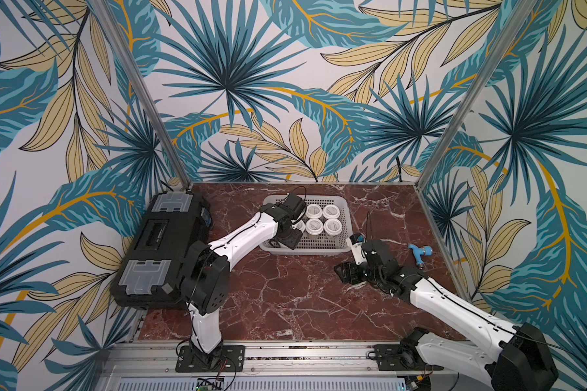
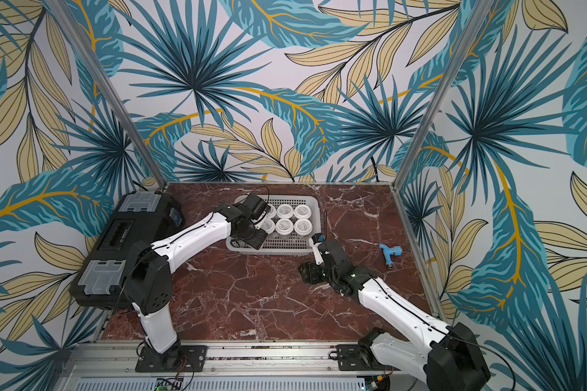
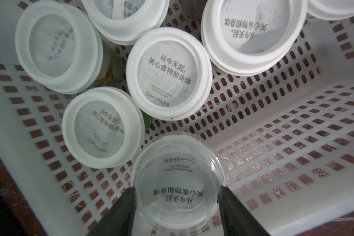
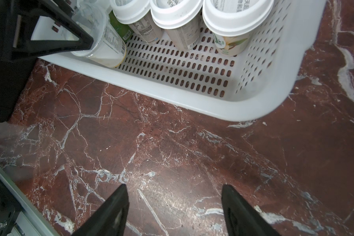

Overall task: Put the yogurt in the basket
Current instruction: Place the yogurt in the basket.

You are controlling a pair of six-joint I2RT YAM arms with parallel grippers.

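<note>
Six yogurt cups [image 3: 169, 73] stand in the basket [image 4: 172, 96]. My left jaws grip a seventh cup [image 3: 178, 179], tilted, low in its near-left part. Right jaws hang apart, empty, over the bench [image 4: 172, 153]. I see none outside.

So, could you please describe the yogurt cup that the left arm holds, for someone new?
Look in the pale perforated basket on the red marble table. Among the yogurt cups there, the held cup sits nearest the front rim, alone pinched in the left claw.
</note>
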